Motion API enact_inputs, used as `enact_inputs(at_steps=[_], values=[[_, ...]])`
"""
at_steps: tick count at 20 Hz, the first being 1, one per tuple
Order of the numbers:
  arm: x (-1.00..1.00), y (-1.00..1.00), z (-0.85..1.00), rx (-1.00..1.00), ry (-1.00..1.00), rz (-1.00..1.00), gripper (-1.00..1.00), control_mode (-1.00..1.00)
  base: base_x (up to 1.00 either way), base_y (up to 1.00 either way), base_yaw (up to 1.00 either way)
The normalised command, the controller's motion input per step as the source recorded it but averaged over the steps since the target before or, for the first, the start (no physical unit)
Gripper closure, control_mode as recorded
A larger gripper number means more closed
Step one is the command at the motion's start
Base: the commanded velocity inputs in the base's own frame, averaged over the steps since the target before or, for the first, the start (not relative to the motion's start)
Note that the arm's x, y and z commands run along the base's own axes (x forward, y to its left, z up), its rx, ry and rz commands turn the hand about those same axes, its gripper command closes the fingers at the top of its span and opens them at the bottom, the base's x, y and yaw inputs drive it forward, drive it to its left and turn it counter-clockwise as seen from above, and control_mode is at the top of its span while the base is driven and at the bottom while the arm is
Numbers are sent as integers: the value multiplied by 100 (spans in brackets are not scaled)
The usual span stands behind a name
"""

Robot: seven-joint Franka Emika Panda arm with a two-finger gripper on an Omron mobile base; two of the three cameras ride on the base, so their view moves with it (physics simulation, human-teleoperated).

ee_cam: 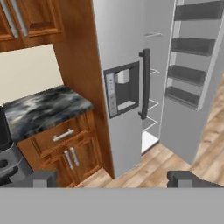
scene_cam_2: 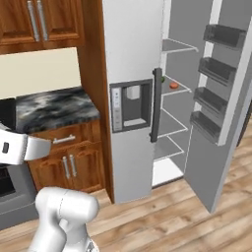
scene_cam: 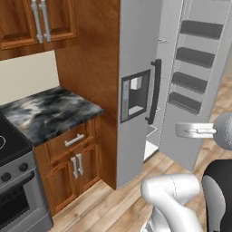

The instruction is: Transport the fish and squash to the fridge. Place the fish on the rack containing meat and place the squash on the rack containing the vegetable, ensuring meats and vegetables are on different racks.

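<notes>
The grey fridge (scene_cam: 136, 41) (scene_cam_2: 133, 44) (ee_cam: 120, 39) stands ahead with its dispenser door shut and its right door (scene_cam: 179, 136) (scene_cam_2: 206, 167) (ee_cam: 181, 131) swung wide open. Pale shelves (scene_cam_2: 172, 128) show inside. On one upper shelf lie a small orange-red thing (scene_cam_2: 173, 85) and a small green thing (scene_cam_2: 161, 78), too small to identify. My gripper (ee_cam: 113, 180) is open, its fingertips (ee_cam: 43, 178) wide apart with nothing between them, well back from the fridge. The fish and the squash are out of view.
Left of the fridge is a dark marble counter (scene_cam: 50, 111) (scene_cam_2: 51, 110) over wooden drawers and cabinet doors (scene_cam: 74, 165). A stove (scene_cam: 13, 190) stands at the far left. The open door carries several dark bins (scene_cam: 195, 56) (scene_cam_2: 216, 69). Wood floor (ee_cam: 148, 162) lies before the fridge.
</notes>
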Motion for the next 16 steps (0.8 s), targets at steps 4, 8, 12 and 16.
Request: enact_inputs(at_steps=[4,8,12,16], values=[[0,0,0,0,0,0,-100,100,-94,100,-39],[0,0,0,0,0,0,-100,100,18,100,-4],[0,0,0,0,0,0,-100,100,100,100,0],[0,0,0,0,0,0,-100,100,60,100,0]])
